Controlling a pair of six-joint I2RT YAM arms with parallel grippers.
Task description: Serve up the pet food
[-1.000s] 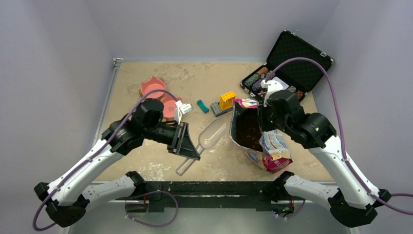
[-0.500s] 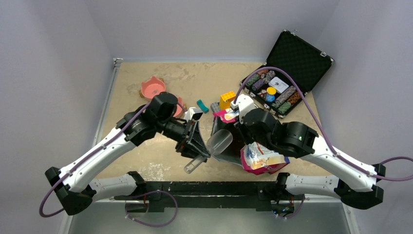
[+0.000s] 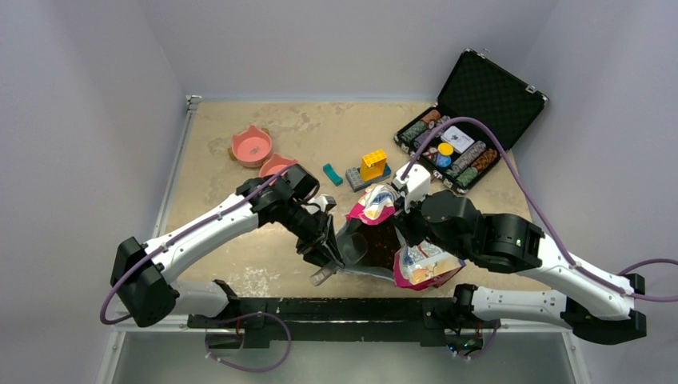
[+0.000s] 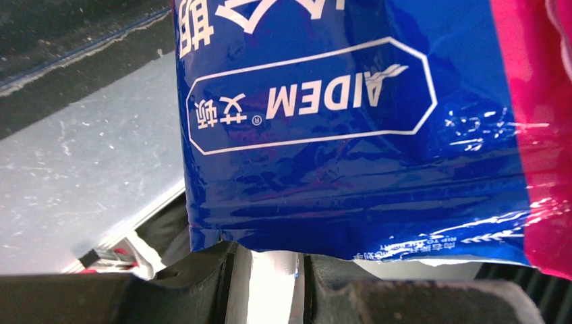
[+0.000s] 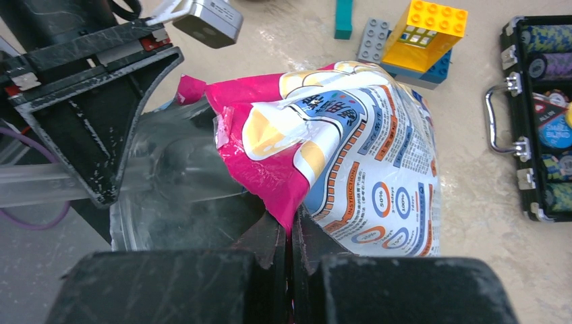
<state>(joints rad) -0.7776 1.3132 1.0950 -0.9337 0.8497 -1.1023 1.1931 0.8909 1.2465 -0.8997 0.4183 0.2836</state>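
Dark kibble [image 3: 384, 242] down in the open mouth of the bag [image 5: 364, 155], close to the near edge of the table [image 3: 320, 128], just ahead of the arm bases. Bag standing upright with its mouth facing up, glossy pink and blue, with a pink lip turned up at the far side. Clear scoop [image 5: 168, 175] pushed bowl-first into that mouth, handle sticking out toward the near left. Left gripper [image 4: 270, 266] pinching the scoop's handle, seen from its own wrist as a pale bar clamped between two dark fingers [image 4: 195, 277]; just above, the blue bag face with white lettering across most of that view. Right gripper [image 5: 291, 226] pressed together on the bag's pink rim, with only the film between the fingers; from that wrist, scoop bowl inside the mouth to the left and the left gripper right beside it. Cannot tell whether any kibble sits in the scoop. Farther back on the left, two pink bowls [image 3: 252, 146] side by side, well apart from the bag, the nearer one partly behind the left arm. Between bowls and case, a teal block [image 3: 332, 174] and a yellow block [image 3: 372, 164] on a grey one. At the far right, an open black case [image 3: 488, 92], lid raised, rows of chips [image 3: 468, 158] in its tray
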